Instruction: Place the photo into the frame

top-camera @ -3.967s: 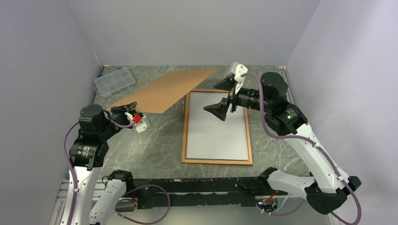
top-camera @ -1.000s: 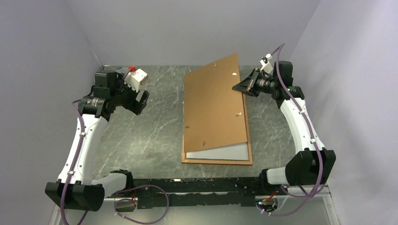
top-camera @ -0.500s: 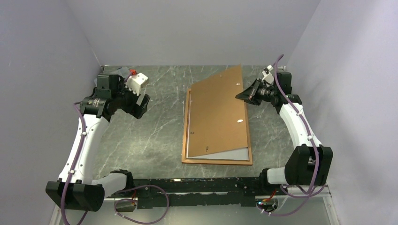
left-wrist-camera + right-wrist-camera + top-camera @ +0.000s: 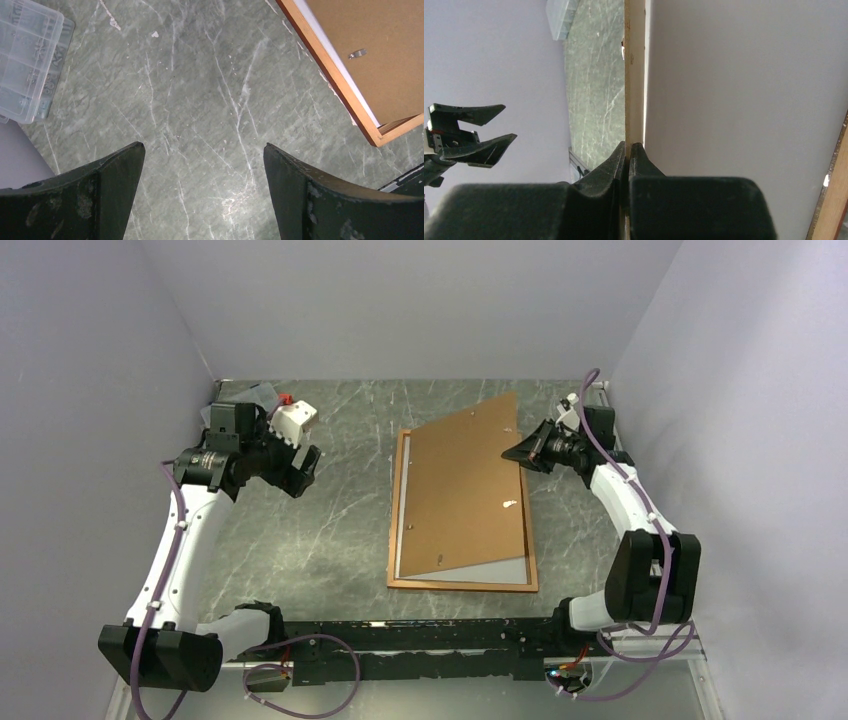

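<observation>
The frame (image 4: 462,586) lies flat on the table, back up, its tan rail also in the left wrist view (image 4: 330,80). Inside it lies a pale white sheet (image 4: 485,568), apparently the photo with its plain side up; no print shows. A brown backing board (image 4: 465,490) leans over the frame, skewed, its far right corner raised. My right gripper (image 4: 512,453) is shut on the board's right side, fingers pinching the board's thin edge (image 4: 634,75). My left gripper (image 4: 300,468) hangs open over bare table left of the frame, with nothing between its fingers (image 4: 202,146).
A clear plastic organiser box (image 4: 27,60) sits at the far left corner, mostly behind my left arm in the top view. Lilac walls close in the table on three sides. Small metal tabs (image 4: 358,53) dot the board.
The right gripper has moved down and to the right, lowering the backing board closer onto the frame. The left arm has moved down, turned and opened.
</observation>
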Available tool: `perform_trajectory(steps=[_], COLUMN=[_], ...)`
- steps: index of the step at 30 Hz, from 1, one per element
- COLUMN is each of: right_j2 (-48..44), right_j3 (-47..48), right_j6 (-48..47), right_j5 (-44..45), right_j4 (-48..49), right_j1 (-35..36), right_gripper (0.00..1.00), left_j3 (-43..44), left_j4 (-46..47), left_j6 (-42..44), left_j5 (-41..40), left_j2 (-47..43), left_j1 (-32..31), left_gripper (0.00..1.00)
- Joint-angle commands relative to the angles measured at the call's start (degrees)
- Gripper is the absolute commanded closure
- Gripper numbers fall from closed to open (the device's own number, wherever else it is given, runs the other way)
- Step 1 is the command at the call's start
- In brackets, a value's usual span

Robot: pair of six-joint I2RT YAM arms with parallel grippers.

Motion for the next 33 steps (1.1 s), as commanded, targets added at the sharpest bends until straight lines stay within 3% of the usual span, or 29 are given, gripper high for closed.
perform_trajectory(steps=[1, 20, 33], right_j2=[0.58, 2.92, -0.71], right_j3=[-0.5, -2.45, -6.11], right_j6=[3.02, 2.52, 1.97], right_j5=[-4.69, -4.6, -2.47], right_j4=[7.6, 7.57, 6.22], right_j1=[-0.21, -0.21, -0.27], right_gripper=[1.0, 1.0, 1.0], left_j3=[0.13, -0.43, -1.56], left_j4=[0.12, 0.56, 1.17], left_j6=[-0.71, -0.2, -0.24], left_j5=[1.38, 1.45, 1.4], left_j2=[-0.7, -0.51, -0.73], left_j1=[0.07, 0.0, 0.07], left_gripper=[0.06, 0.06, 0.06])
